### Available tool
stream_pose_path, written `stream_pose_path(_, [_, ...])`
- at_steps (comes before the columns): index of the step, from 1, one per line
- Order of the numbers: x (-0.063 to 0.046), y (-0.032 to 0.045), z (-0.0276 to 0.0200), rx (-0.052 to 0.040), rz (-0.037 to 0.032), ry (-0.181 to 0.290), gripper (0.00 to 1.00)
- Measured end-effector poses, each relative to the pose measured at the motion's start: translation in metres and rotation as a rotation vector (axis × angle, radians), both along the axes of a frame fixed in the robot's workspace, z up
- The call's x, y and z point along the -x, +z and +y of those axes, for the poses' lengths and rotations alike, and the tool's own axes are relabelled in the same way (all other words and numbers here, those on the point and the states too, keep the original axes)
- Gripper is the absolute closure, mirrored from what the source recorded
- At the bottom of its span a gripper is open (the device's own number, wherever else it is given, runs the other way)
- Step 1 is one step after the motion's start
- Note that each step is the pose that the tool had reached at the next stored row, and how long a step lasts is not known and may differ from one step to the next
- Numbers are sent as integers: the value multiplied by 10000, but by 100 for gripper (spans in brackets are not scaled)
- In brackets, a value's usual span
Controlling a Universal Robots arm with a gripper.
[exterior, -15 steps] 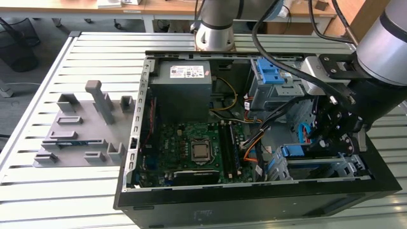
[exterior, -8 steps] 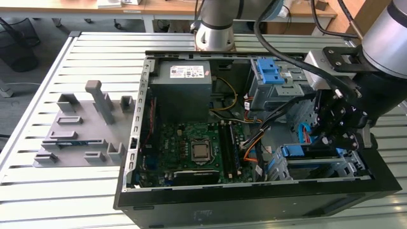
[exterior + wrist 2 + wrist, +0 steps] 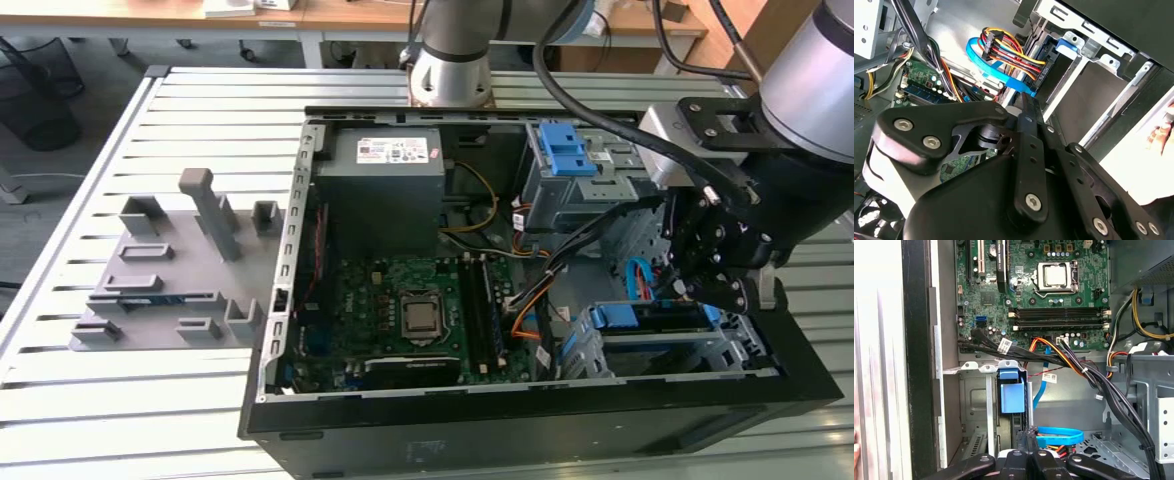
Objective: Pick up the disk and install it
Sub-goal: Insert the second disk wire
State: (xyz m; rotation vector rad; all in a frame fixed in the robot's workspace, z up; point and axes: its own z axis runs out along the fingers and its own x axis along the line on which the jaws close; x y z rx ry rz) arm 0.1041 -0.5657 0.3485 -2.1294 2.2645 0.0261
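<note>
Disk [image 3: 654, 318]: sitting in the lower drive bay of the case [image 3: 534, 425], at about 4 o'clock from the case's middle in the exterior view. Blue bracket facing outward, standing between the bay's metal rails in the first wrist view [image 3: 1011, 396].
Gripper [image 3: 714, 290]: hanging just above the disk, at about 12 o'clock from it in the exterior view. Close to the blue bracket, contact not clear.
Fingers: drawn together, tips meeting in both wrist views [image 3: 1026, 102] [image 3: 1028, 432]. Nothing seen between them.
Arm: reaching in from about 2 o'clock in the exterior view, with black cables draped along it.
Board [image 3: 414, 310]: lying flat in the case at about 9 o'clock from the disk, with the bare processor near its middle [image 3: 1056, 275].
Power box [image 3: 387, 180]: at about 11 o'clock in the case, well apart from the disk.
Cage [image 3: 574, 160]: grey with blue latches, at about 1 o'clock in the case, beyond the gripper.
Blue cable [image 3: 1059, 432]: looped on the case floor beside the bay, and also near the coloured wire bundle in the second wrist view [image 3: 984, 62].
Fixture [image 3: 174, 270]: grey, on the table [image 3: 80, 400], at 9 o'clock from the case.
</note>
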Motion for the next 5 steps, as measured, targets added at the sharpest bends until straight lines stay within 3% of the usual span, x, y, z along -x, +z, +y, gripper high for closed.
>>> stream_pose_path(5, [0, 0, 0, -1, 2, 0, 89])
